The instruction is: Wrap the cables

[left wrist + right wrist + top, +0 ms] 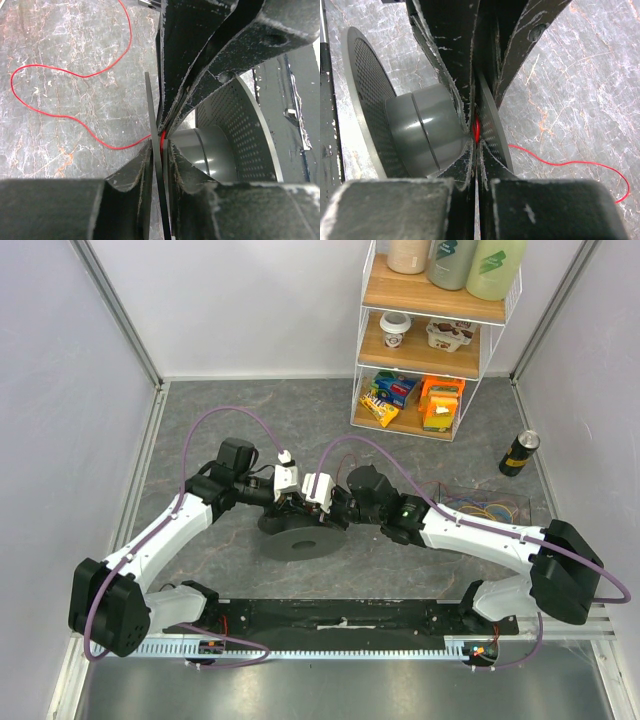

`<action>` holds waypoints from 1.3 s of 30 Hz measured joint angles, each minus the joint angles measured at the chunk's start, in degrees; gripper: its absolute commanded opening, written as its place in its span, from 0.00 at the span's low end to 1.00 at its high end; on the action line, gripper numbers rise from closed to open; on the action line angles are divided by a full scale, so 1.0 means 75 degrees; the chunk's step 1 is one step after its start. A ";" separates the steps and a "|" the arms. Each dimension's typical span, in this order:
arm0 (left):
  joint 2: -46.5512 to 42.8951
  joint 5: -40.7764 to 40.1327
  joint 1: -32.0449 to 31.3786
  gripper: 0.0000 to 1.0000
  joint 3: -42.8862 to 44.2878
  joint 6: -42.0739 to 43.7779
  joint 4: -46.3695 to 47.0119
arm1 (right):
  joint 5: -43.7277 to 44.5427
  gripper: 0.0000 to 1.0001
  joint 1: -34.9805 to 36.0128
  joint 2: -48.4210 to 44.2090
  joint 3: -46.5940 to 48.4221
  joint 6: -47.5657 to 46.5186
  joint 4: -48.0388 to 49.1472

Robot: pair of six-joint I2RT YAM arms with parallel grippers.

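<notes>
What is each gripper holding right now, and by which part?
The left gripper clamps a thin flange of the spool at its edge, with the red cable pinched in the right gripper.

Bright, even overhead light leaves only soft shadows on the counter (200,410), while both wrist views keep its marbling sharp, the nearest black fingers (445,55) dark and soft, with glare streaking the spool hub (417,132).

Spool flange (150,105) inside left claw (162,134) gap
</notes>
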 measured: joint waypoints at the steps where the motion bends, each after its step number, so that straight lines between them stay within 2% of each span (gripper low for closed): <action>1: 0.0000 -0.0003 0.0000 0.19 -0.0003 0.0012 0.0000 | 0.0000 0.00 0.0000 0.0000 0.0000 0.0009 0.0006; 7: 0.0000 -0.0009 0.0009 0.10 -0.0020 0.0102 0.0020 | -0.0017 0.00 0.0020 0.0026 -0.0003 0.0093 0.0041; 10: -0.0006 -0.0009 0.0017 0.02 -0.0023 0.0108 0.0020 | -0.0026 0.00 0.0029 0.0026 -0.0015 0.0140 0.0064; 13: -0.0006 -0.0006 0.0017 0.02 -0.0029 0.0111 0.0023 | -0.0029 0.00 0.0035 0.0026 -0.0020 0.0178 0.0073; 15: -0.0009 -0.0006 0.0017 0.02 -0.0029 0.0108 0.0023 | -0.0023 0.13 0.0035 0.0026 -0.0020 0.0224 0.0073; 19: -0.0047 -0.0114 0.0017 0.02 -0.0032 0.0105 0.0044 | -0.0119 0.52 -0.0020 -0.0006 -0.0020 0.0425 -0.0047; 22: -0.0122 -0.0262 0.0058 0.02 -0.0038 0.0099 0.0067 | -0.0396 0.63 -0.0119 -0.0280 -0.0020 0.0469 -0.0469; 26: -0.0291 -0.0487 0.0166 0.02 -0.0044 0.0099 -0.0023 | -0.0364 0.72 -0.0472 -0.0956 -0.0015 0.0513 -0.0997; 32: -0.0364 -0.0393 0.0213 0.02 -0.0047 0.0093 -0.0329 | -0.0055 0.82 -0.1737 -0.1148 0.0312 0.0667 -0.1445; 39: -0.0458 -0.0452 0.0411 0.02 0.0047 0.0055 -0.0769 | -0.0064 0.83 -0.3080 -0.1032 0.0344 0.0737 -0.2305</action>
